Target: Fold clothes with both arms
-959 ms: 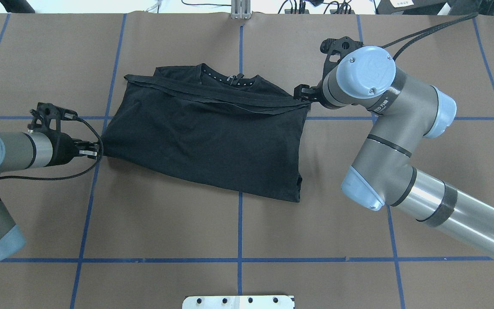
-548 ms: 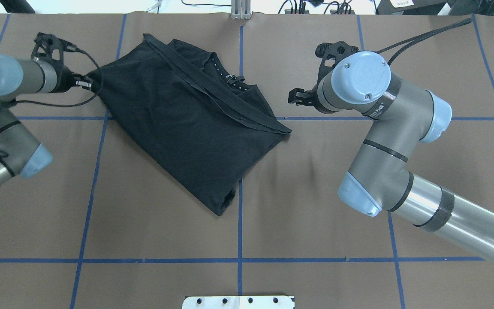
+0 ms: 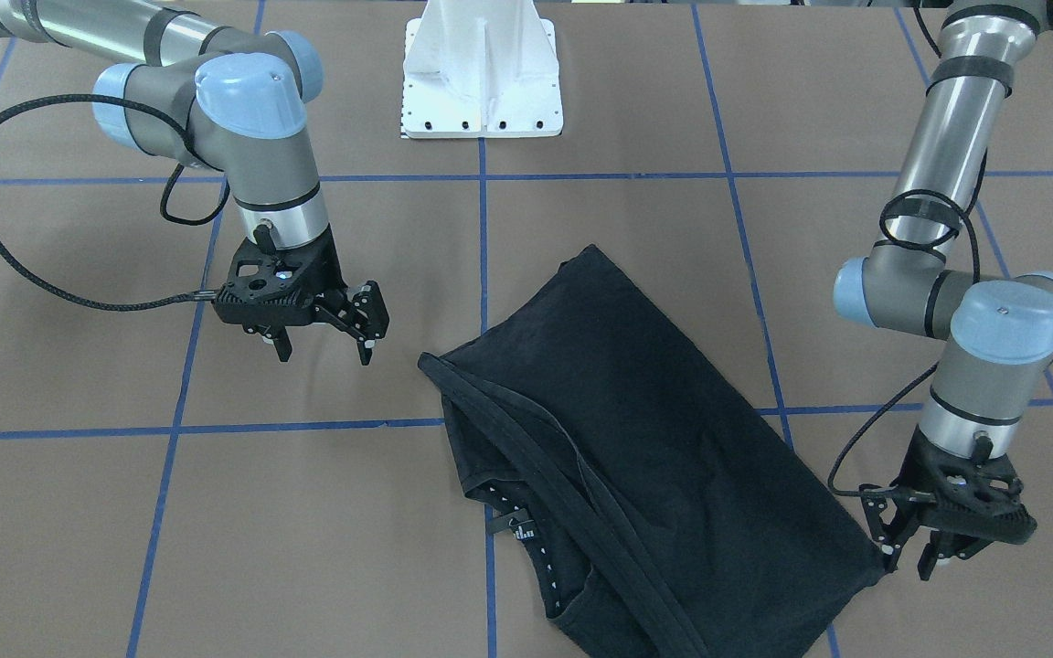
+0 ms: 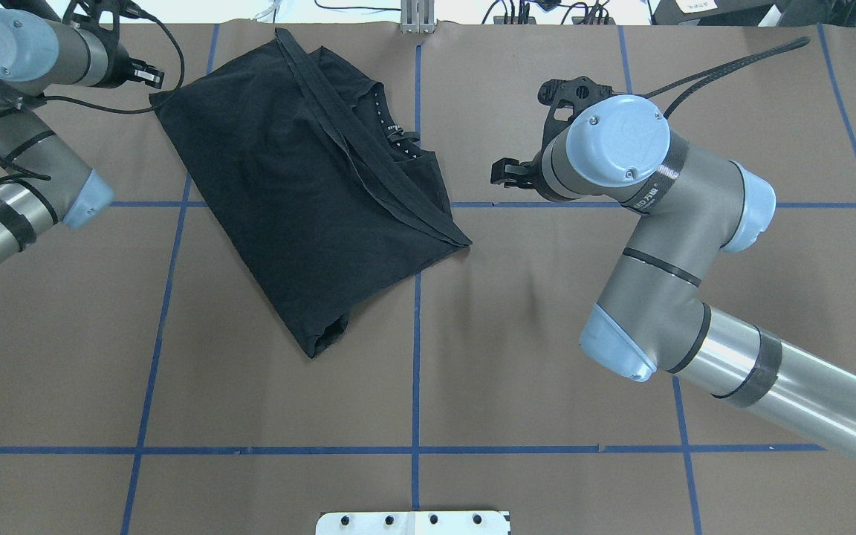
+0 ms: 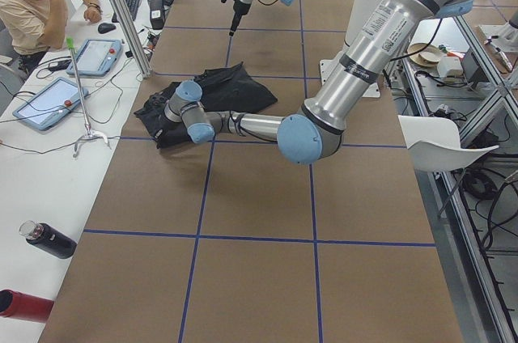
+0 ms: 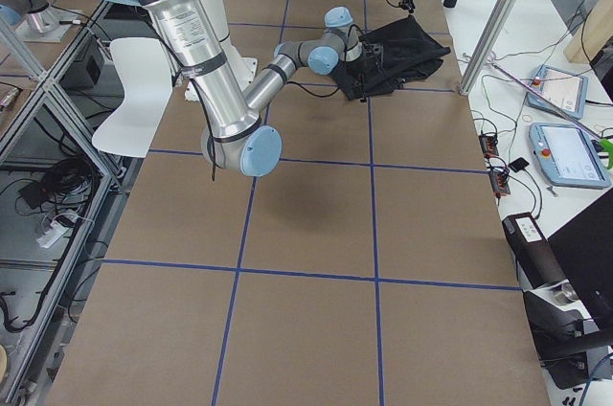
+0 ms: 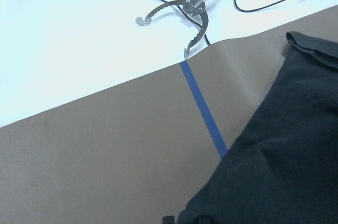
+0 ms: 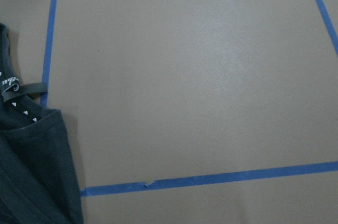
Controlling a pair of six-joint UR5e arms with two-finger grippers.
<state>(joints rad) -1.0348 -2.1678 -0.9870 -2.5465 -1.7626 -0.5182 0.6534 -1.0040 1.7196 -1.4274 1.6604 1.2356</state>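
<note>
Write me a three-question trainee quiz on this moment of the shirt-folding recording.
1. True or false: the right gripper is clamped on the black T-shirt.
2. Where is the left gripper relative to the shirt? A) at one of its corners; B) over its middle; C) well away from it.
3. Fill in: against the blue tape lines, the shirt lies ___ (squarely or diagonally).

Key:
1. False. Its jaws are open and it is off the fabric.
2. A.
3. Diagonally.
</note>
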